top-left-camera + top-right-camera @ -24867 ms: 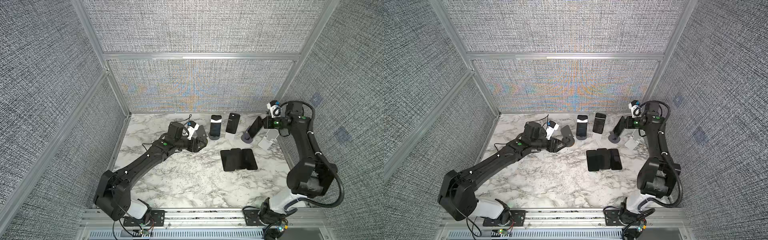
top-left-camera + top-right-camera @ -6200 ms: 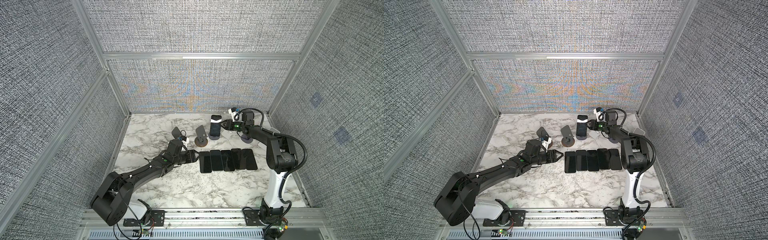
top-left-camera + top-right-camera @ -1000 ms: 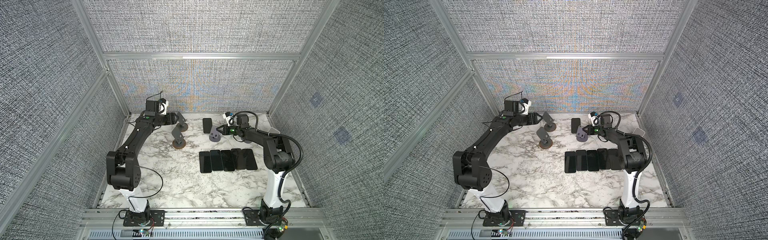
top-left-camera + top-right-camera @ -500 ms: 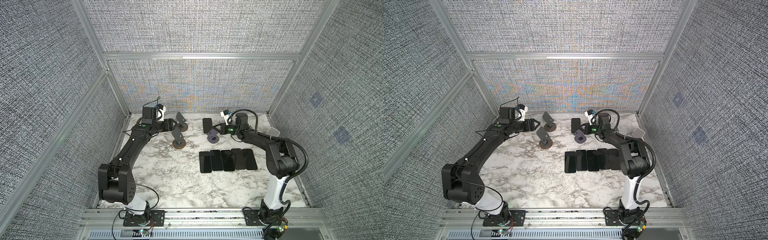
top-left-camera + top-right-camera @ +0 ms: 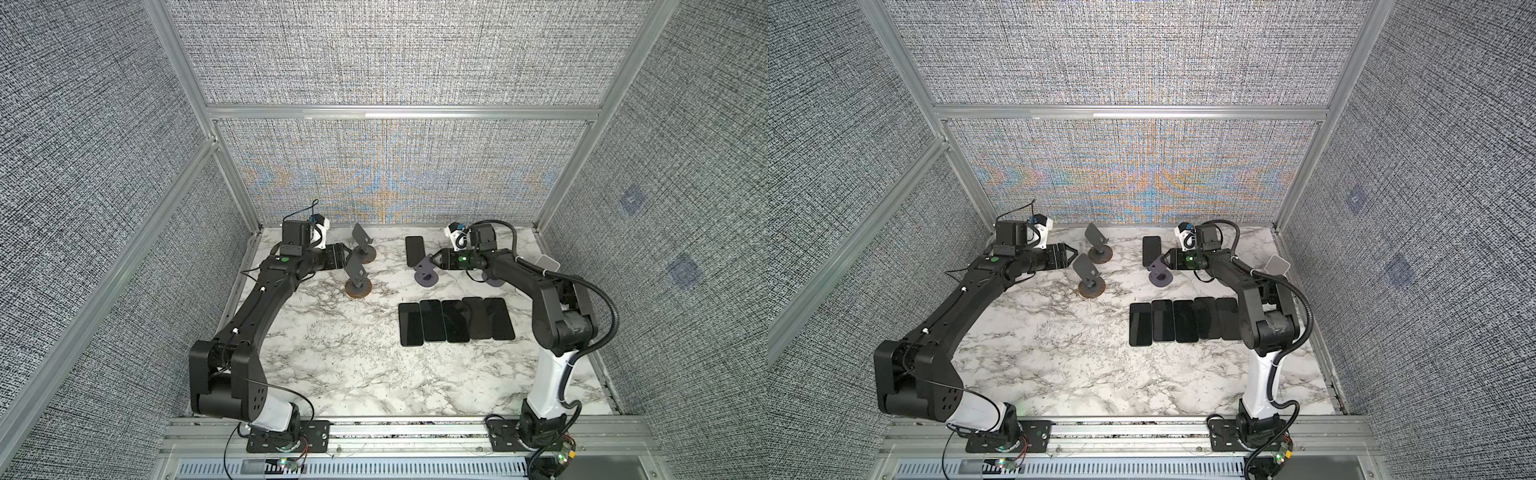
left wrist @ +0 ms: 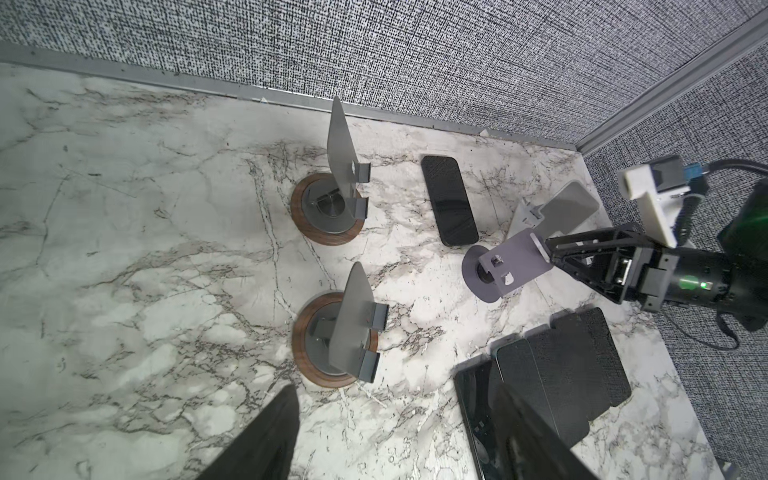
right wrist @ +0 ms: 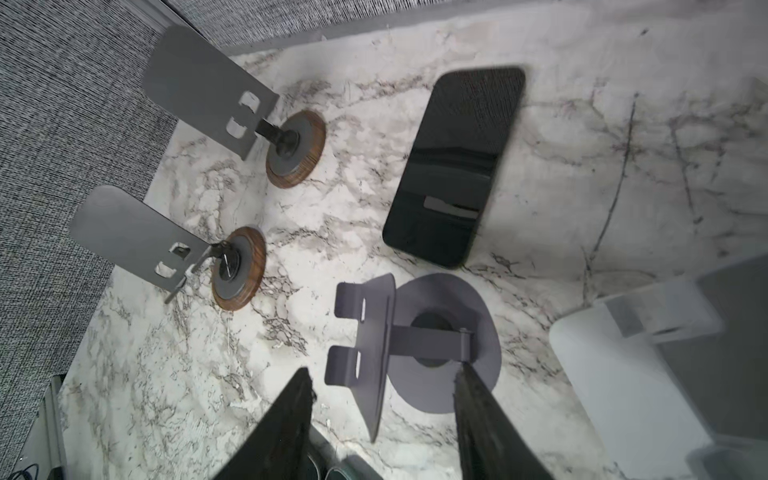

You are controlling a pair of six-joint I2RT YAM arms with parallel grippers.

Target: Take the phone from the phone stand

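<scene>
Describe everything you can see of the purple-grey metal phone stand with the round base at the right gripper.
The purple-grey phone stand looks like matte painted metal: a flat round base with a dark centre disc, a short arm, and a tilted back plate ending in two upturned hooks. It holds no phone. It stands upright on the white marble table, beside a flat-lying black phone. The open right gripper straddles the plate's upper edge; whether a finger touches it is unclear.
</scene>
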